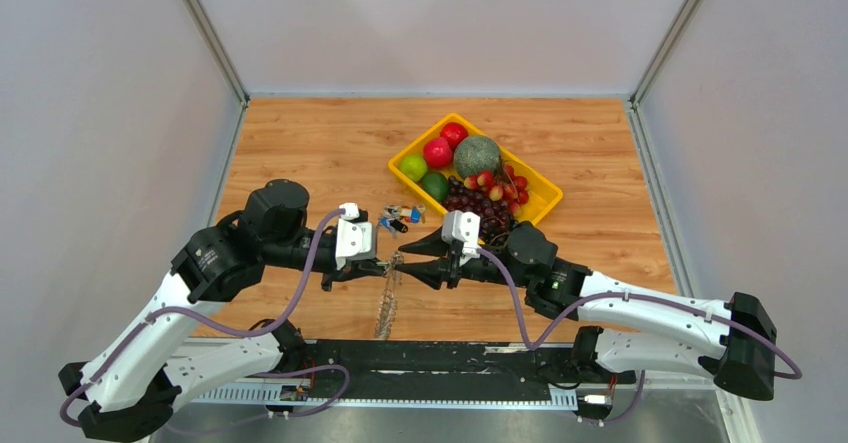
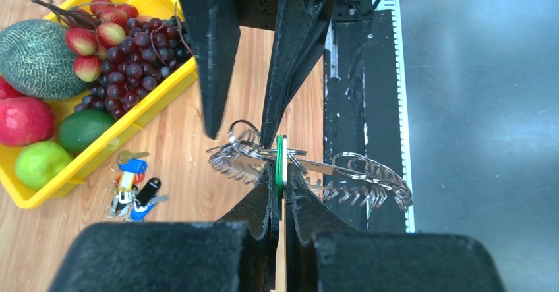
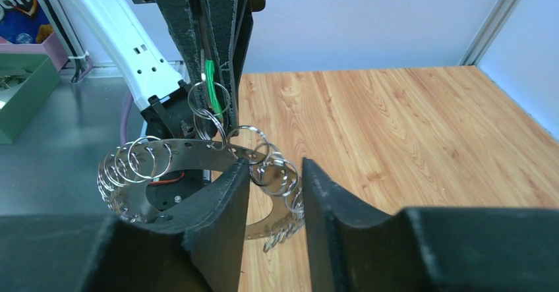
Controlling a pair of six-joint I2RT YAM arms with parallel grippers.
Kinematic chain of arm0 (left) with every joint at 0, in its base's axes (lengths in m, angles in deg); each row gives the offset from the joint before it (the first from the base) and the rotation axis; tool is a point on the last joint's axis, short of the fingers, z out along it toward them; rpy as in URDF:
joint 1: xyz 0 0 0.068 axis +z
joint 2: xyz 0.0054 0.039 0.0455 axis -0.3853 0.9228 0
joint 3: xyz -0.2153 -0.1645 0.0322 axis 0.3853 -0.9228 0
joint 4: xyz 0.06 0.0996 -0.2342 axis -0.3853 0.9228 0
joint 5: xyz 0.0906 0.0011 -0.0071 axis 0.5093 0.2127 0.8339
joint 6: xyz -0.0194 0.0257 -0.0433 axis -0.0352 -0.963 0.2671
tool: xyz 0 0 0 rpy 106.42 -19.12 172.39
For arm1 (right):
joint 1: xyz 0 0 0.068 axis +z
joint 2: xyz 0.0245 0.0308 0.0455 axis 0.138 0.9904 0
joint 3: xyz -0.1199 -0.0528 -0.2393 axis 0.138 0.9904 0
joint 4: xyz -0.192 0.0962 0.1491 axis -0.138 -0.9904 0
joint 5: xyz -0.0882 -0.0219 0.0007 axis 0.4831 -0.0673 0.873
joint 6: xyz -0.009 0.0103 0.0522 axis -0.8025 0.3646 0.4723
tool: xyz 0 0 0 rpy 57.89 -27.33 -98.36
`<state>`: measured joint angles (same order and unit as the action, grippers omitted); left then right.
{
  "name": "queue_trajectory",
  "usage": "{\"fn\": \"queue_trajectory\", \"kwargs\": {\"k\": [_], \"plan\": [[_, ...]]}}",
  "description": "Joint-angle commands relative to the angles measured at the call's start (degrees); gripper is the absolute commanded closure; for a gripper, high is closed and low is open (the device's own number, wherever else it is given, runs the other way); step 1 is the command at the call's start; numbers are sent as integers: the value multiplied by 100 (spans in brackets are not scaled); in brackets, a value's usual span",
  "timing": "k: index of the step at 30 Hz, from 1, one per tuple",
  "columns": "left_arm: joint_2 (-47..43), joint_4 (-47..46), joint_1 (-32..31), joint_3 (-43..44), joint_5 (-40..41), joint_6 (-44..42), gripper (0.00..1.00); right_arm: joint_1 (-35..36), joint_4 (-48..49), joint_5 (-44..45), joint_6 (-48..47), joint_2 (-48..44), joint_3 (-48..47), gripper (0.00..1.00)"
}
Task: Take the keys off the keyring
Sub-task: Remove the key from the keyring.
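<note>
Keyring [image 3: 173, 148]: green tag [image 2: 279, 157] pinched by left gripper [image 2: 280, 173]; right gripper [image 3: 275, 165] spread around small rings [image 3: 280, 234]

the table [image 1: 300, 143] lies open left of the yellow tray [image 1: 545, 195], save a small key bunch [image 1: 400, 218] just beside it.

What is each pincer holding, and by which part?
Left pincer: the keyring, pinched by its green tag. Right pincer: open around some small rings, holding nothing.
</note>
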<state>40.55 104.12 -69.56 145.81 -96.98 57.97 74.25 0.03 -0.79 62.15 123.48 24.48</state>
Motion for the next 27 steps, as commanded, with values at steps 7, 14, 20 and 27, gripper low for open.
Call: {"fn": "queue_trajectory", "kwargs": {"k": [7, 14, 20, 27], "plan": [[-91, -43, 5, 163, -191, -272, 100, 23, 67, -452, 177, 88, -427, 84], [-153, 46, 4, 188, -130, -369, 100, -27, -580, 532, 759, -39, -577, 100], [-149, 75, 5, 218, -33, -408, 100, -38, -843, 736, 835, -327, -330, 100], [-143, 79, 5, 266, -40, -411, 100, -36, -904, 610, 814, -485, -220, 74]]}}
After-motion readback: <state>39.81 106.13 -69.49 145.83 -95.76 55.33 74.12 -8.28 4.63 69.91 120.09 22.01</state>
